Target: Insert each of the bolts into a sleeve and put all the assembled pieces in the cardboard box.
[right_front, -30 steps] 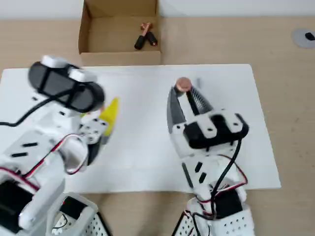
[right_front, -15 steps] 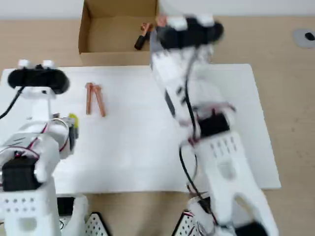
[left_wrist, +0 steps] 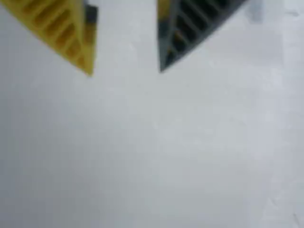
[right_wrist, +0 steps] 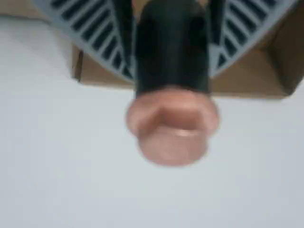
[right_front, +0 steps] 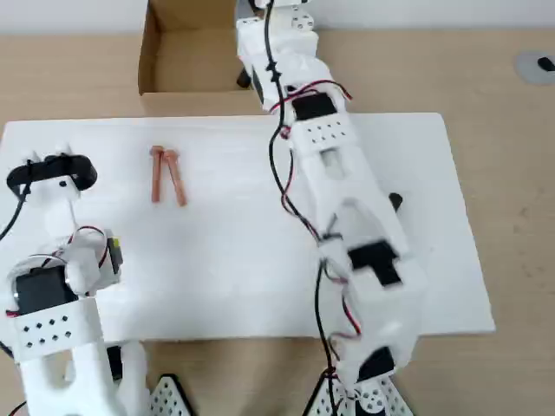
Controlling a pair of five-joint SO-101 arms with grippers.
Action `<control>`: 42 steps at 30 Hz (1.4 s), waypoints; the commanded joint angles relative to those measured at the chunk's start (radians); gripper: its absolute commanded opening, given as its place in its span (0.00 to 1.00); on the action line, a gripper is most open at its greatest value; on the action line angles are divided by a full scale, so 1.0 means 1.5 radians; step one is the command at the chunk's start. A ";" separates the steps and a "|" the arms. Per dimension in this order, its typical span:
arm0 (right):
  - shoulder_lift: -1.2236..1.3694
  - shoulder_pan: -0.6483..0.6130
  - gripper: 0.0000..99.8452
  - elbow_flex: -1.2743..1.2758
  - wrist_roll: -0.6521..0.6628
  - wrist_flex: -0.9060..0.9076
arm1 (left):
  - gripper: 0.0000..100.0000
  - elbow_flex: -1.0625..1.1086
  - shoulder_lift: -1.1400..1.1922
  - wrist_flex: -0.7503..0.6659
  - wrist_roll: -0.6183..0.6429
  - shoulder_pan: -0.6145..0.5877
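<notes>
My right gripper (right_wrist: 172, 47) is shut on an assembled piece: a black sleeve (right_wrist: 172, 52) with a copper bolt head (right_wrist: 172, 126) sticking out of its end. In the high view the right arm (right_front: 312, 130) stretches to the far edge, its wrist over the right side of the cardboard box (right_front: 186, 61). The box's wall (right_wrist: 247, 76) lies just behind the held piece. Two copper bolts (right_front: 166, 176) lie side by side on the white sheet (right_front: 234, 243), left of centre. My left gripper (left_wrist: 126, 70) is open above bare sheet, one finger yellow, one dark.
The left arm (right_front: 61, 260) sits at the sheet's near left corner. A small black piece (right_front: 395, 201) peeks out beside the right arm. Bare wooden table (right_front: 512, 173) surrounds the sheet, with a grey disc (right_front: 536, 66) at the far right.
The right arm has swung from the sheet's middle out to the box, carrying the sleeve-and-bolt piece. The left arm has drawn back to the left, uncovering the two bolts.
</notes>
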 commanded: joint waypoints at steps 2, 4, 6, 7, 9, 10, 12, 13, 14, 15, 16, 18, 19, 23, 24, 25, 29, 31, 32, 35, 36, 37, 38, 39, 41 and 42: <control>0.136 0.013 0.01 -0.176 -0.007 -0.035 | 0.10 0.008 -0.005 -0.008 -0.002 -0.010; 0.193 0.011 0.01 -0.224 -0.007 -0.035 | 0.10 0.016 -0.005 -0.008 -0.002 -0.010; 0.243 0.010 0.01 -0.259 -0.007 -0.019 | 0.10 0.020 -0.006 -0.008 0.002 -0.010; 0.266 0.010 0.01 -0.278 -0.007 -0.008 | 0.09 0.020 -0.006 -0.007 0.002 -0.010; 0.315 0.011 0.01 -0.310 -0.002 0.013 | 0.06 0.018 -0.006 -0.008 0.002 -0.009; 0.338 0.013 0.01 -0.328 0.008 0.021 | 0.05 0.018 -0.006 -0.008 0.000 -0.006; 0.381 0.016 0.01 -0.361 0.029 0.038 | 0.04 0.019 -0.006 -0.011 0.000 -0.005; 0.398 0.021 0.01 -0.376 0.035 0.045 | 0.04 0.019 -0.006 -0.012 0.000 -0.004; 0.415 0.023 0.01 -0.391 0.036 0.054 | 0.04 0.019 -0.006 -0.012 -0.001 -0.004; 0.429 0.024 0.01 -0.410 0.036 0.062 | 0.04 0.019 -0.006 -0.012 -0.001 -0.004; 0.443 0.025 0.01 -0.427 0.036 0.073 | 0.04 0.019 -0.006 -0.012 -0.001 -0.004; 0.464 0.025 0.01 -0.461 0.041 0.097 | 0.04 0.019 -0.006 -0.012 -0.001 -0.004; 0.471 0.025 0.01 -0.474 0.045 0.113 | 0.04 0.019 -0.006 -0.012 -0.002 -0.004; 0.495 0.022 0.02 -0.524 0.053 0.168 | 0.04 0.019 -0.006 -0.012 -0.002 -0.004; 0.499 0.022 0.04 -0.534 0.052 0.178 | 0.04 0.019 -0.006 -0.012 -0.002 -0.004; 0.503 0.022 0.07 -0.545 0.052 0.186 | 0.04 0.019 -0.006 -0.012 -0.003 -0.004; 0.508 0.022 0.20 -0.577 0.050 0.224 | 0.04 0.020 -0.006 -0.009 -0.057 -0.004; 0.507 0.021 0.24 -0.593 0.050 0.250 | 0.04 0.020 -0.006 -0.011 -0.074 -0.004; 0.507 0.021 0.25 -0.603 0.050 0.261 | 0.05 0.019 -0.006 -0.012 -0.076 -0.004; 0.507 0.020 0.28 -0.626 0.051 0.284 | 0.12 0.015 -0.005 -0.013 -0.076 -0.004; 0.505 0.020 0.28 -0.634 0.050 0.296 | 0.14 0.013 -0.005 -0.015 -0.075 -0.004; 0.505 0.020 0.28 -0.649 0.050 0.308 | 0.15 0.010 -0.005 -0.026 -0.074 -0.004; 0.505 0.016 0.28 -0.667 0.050 0.324 | 0.15 0.006 -0.004 -0.037 -0.073 -0.004; 0.505 0.014 0.28 -0.690 0.050 0.346 | 0.15 -0.002 -0.001 -0.048 -0.072 -0.005; 0.505 0.009 0.28 -0.749 0.050 0.402 | 0.15 -0.030 0.004 -0.060 -0.061 -0.004; 0.505 0.006 0.28 -0.786 0.050 0.434 | 0.15 -0.047 0.009 -0.063 -0.051 -0.003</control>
